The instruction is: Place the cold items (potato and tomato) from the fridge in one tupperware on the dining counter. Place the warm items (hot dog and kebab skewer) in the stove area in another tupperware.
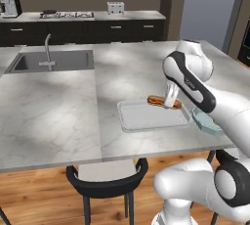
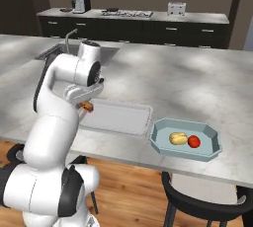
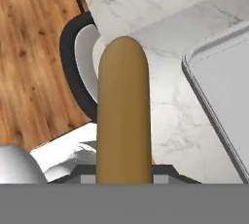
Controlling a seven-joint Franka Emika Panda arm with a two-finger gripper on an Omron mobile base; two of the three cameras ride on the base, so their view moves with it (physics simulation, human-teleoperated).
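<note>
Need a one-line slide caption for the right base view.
Gripper holds the hot dog at the white tupperware's edge; potato and tomato sit in the blue tupperware.

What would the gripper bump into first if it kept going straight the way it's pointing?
The gripper, shut on the hot dog, points down and outward. Straight ahead in the hand view lies the marble counter beside the grey tray, probably first; depth is unclear.

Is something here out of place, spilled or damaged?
Nothing stands out. The potato and tomato lie in the blue tupperware; the gripper holds the hot dog above the grey tupperware.
</note>
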